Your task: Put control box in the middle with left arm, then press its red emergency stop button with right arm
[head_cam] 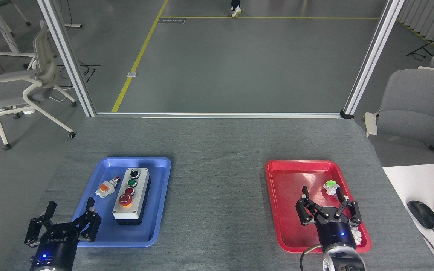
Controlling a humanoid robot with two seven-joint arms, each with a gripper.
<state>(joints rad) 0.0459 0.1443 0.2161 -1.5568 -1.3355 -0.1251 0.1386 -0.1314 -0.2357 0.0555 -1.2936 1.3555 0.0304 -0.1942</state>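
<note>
One oblong light-grey control box with a black base (pixel 131 198) is lying lengthwise in the lower left of the frame, sitting inside the single blue plastic tray (pixel 156 226), toward the tray's right half. Its face is carrying four controls in a row: one black knob (pixel 134 173) at the far end, one green button (pixel 132 183) below it, one small dark-red button (pixel 129 191), and one big red mushroom emergency stop button over a yellow ring (pixel 126 200) nearest the bottom of the frame. Just beside the box on its left, also inside the blue tray, one small loose orange-and-white switch part with a red tip (pixel 107 186) is lying apart from the box. The bare grey woven tabletop in the middle (pixel 217 195) is stretching between the blue tray and the one red plastic tray (pixel 277 210) at lower right. Inside the red tray, one small white part with a green top (pixel 330 186) is resting near the right rim, and another small white piece (pixel 357 236) is peeking out beside the right arm. Two black grippers are showing. The left gripper (pixel 69 207) is coming up from the bottom left corner, hovering at the blue tray's lower left edge with its fingers spread wide and gripping nothing, clear of the box. The right gripper (pixel 321 196) is rising from the bottom edge over the red tray, its fingers also spread wide and empty, one fingertip just beside the green-topped part.
</note>
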